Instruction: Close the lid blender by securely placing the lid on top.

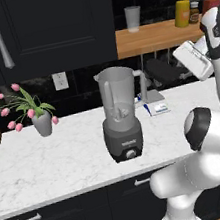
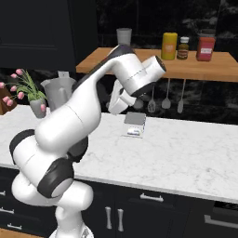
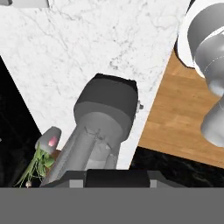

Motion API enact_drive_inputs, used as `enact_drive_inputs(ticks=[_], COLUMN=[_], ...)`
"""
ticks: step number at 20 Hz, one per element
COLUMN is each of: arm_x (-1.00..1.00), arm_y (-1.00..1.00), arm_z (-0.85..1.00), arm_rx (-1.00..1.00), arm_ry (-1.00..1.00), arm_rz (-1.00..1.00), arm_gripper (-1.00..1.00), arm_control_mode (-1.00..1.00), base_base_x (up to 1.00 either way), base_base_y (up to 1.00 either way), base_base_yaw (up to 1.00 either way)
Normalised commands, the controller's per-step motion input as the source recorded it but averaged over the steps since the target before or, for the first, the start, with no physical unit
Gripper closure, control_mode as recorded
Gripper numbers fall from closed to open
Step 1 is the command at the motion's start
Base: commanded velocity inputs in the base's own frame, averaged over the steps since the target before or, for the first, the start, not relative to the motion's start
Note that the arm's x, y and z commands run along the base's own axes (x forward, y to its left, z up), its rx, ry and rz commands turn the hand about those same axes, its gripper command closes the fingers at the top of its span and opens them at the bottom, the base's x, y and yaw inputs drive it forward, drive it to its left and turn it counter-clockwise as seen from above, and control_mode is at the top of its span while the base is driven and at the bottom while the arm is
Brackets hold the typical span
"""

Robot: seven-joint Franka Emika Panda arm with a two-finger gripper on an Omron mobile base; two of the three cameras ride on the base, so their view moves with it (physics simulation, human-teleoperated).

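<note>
1. Marble-white bench (image 1: 55, 162) carries the blender (image 1: 121, 120), which stands upright near its front edge with its translucent grey jar on a dark base and a round knob facing forward.
2. The jar's rim looks uncovered in the left base view.
3. In the hand view the blender (image 3: 98, 127) is seen from above and at a slant, base uppermost in the picture and the jar running down toward the bottom edge.
4. A dark flat shape (image 3: 116, 177) sits at the bottom of the hand view; whether it is the lid I cannot tell.
5. The pincer's jaws cannot be made out, so apart or together is not clear.
6. A vase of pink flowers (image 1: 40, 118) stands well left of the blender.
7. A small scale (image 2: 135, 124) rests on the bench to the blender's right.
8. A grey cup (image 1: 133, 18) and jars (image 2: 186, 46) stand on the wooden shelf (image 2: 218, 67) above.
</note>
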Motion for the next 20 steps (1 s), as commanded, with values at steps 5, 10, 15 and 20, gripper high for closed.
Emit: enact_drive_inputs(ticks=[5,10,15,20], arm_x=[0.00,0.00,0.00,0.00], arm_y=[0.53,0.53,0.45,0.45], arm_z=[0.54,0.39,0.28,0.26], arm_rx=[0.01,0.00,0.00,0.00], arm_ry=[0.00,0.02,0.05,0.07], arm_rz=[-0.04,-0.10,-0.15,-0.16], arm_gripper=[1.00,1.00,1.00,1.00], arm_control_mode=[-1.00,-1.00,-1.00,-1.00], base_base_x=[0.00,0.00,0.00,0.00], base_base_y=[0.00,0.00,0.00,0.00], base_base_yaw=[0.00,0.00,0.00,0.00])
